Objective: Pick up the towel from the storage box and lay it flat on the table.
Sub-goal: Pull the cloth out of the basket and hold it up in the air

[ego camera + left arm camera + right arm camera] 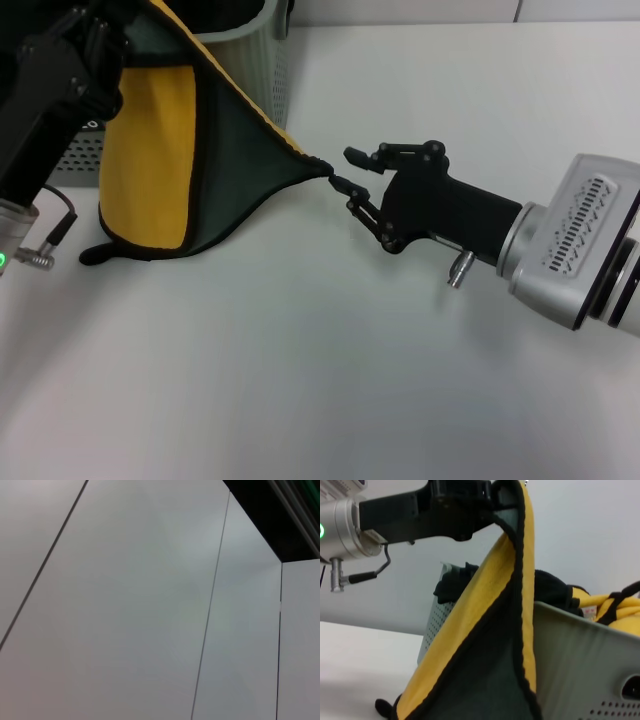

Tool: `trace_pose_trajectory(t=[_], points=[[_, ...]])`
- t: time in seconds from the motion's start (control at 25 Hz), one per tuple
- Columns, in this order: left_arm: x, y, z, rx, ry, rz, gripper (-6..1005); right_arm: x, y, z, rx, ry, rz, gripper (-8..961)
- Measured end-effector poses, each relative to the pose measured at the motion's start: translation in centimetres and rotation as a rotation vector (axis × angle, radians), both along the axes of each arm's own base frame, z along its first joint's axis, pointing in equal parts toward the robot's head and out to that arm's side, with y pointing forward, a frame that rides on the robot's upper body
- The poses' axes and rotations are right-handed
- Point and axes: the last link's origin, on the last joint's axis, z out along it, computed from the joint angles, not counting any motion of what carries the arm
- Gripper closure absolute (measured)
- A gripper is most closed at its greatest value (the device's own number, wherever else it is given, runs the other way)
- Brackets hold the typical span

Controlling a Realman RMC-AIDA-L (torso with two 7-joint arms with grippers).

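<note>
My left gripper (492,497) is raised at the upper left of the head view, shut on the top edge of the towel (230,150). The towel hangs down in front of the storage box (255,60), dark green and yellow with black trim, and its lower edge touches the table (300,380). One corner stretches right in a point. My right gripper (342,168) is low over the table with its fingers apart, and that corner tip lies right at its fingertips. The right wrist view shows the towel (495,670) hanging beside the storage box (580,650).
More yellow cloth (612,605) and black fabric (552,587) lie inside the box. The left arm (45,100) stands at the table's left edge with a cable plug (45,255) beside it. The left wrist view shows pale panels and a dark opening at the upper right.
</note>
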Motion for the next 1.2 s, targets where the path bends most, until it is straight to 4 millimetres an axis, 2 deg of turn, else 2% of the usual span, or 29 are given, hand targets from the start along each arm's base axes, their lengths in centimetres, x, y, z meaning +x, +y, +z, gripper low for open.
trace_pose_trajectory(t=[0.08,0.2,0.44,1.2], points=[[0.1,0.0,0.0,-0.001,0.0,-0.003,975,0.0,0.1,0.0,-0.003,-0.001,0.005,516],[0.2,0.1,-0.2,-0.008,0.003,-0.009,975,-0.2,0.3,-0.2,-0.011,-0.004,0.02,749],[0.4,0.0,-0.5,-0.028,0.011,-0.024,973,-0.7,0.8,-0.3,-0.019,-0.008,0.033,804],[0.7,-0.3,-0.5,-0.029,0.006,-0.045,969,-1.1,0.7,-1.6,-0.082,-0.036,0.042,797]])
